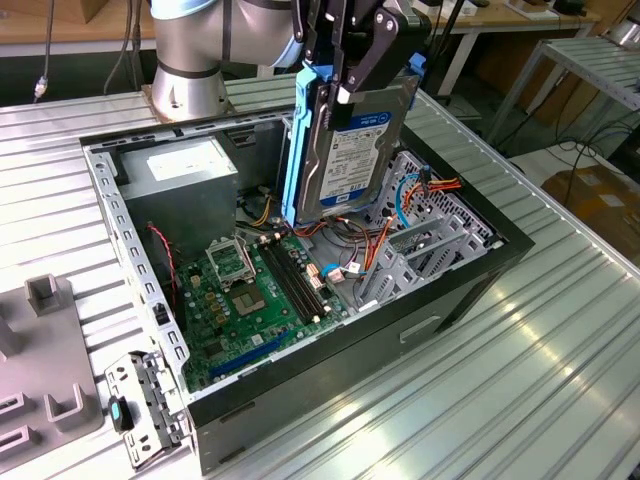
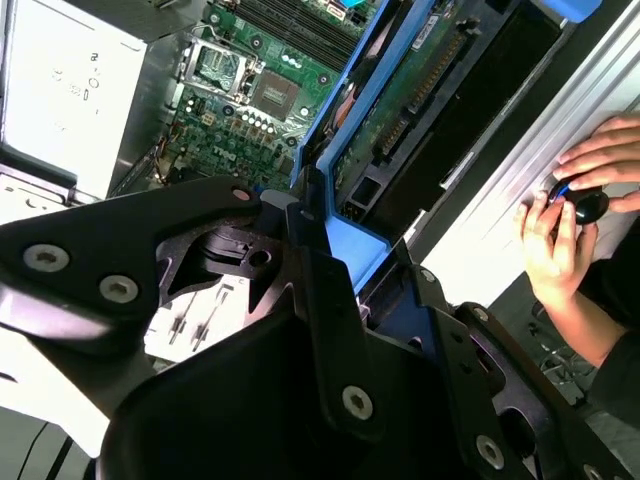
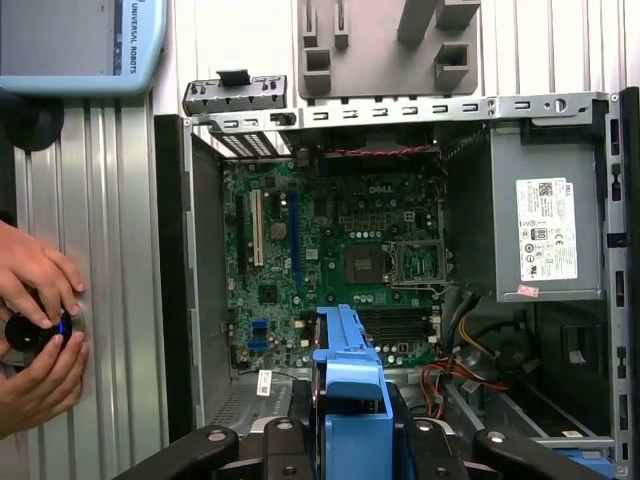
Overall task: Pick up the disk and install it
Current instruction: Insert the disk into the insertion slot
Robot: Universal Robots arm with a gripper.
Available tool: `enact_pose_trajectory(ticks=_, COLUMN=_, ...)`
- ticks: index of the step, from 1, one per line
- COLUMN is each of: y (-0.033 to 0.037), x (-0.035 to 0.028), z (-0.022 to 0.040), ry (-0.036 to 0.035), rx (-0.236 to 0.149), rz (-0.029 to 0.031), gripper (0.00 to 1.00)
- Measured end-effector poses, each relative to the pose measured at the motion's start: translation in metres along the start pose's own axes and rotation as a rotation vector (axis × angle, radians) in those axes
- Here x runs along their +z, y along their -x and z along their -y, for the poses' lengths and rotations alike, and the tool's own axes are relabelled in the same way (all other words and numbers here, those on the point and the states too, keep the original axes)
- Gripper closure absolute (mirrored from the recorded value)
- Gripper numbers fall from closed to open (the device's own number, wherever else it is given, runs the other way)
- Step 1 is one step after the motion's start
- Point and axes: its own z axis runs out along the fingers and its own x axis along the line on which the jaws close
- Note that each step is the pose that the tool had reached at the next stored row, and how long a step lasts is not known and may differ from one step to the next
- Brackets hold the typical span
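Black gripper [image 1: 342,88] clamps the top edge of the flat, dark grey metal disk with blue rails [image 1: 352,165], which hangs upright below my hand over the open black computer case [image 1: 330,392]. I judge it stiff, weighty and shock-sensitive: hold the edges, never the board. Exterior view gives its white label; second wrist view, its green circuit board [image 2: 400,120].

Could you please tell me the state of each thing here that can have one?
disk: held on edge over the open case, not yet installed.
pincer: shut on the disk.
computer case: lying on its side, side panel off.
person's hands: resting on a small black round device.
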Motion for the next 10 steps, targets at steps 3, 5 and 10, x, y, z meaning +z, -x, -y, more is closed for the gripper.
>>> enact_pose_trajectory(ticks=3, y=0.0000, x=0.0000, z=0.0001, ry=0.0000, rx=0.000, rz=-0.0002, gripper=0.63)
enact_pose_trajectory(ticks=5, y=0.0000, x=0.0000, z=0.0001, ry=0.0000, rx=0.000, rz=-0.0003, gripper=0.63)
enact_pose_trajectory(ticks=10, y=-0.0022, x=0.0001, z=0.0002, ry=0.0000, rx=0.000, rz=-0.0003, gripper=0.63)
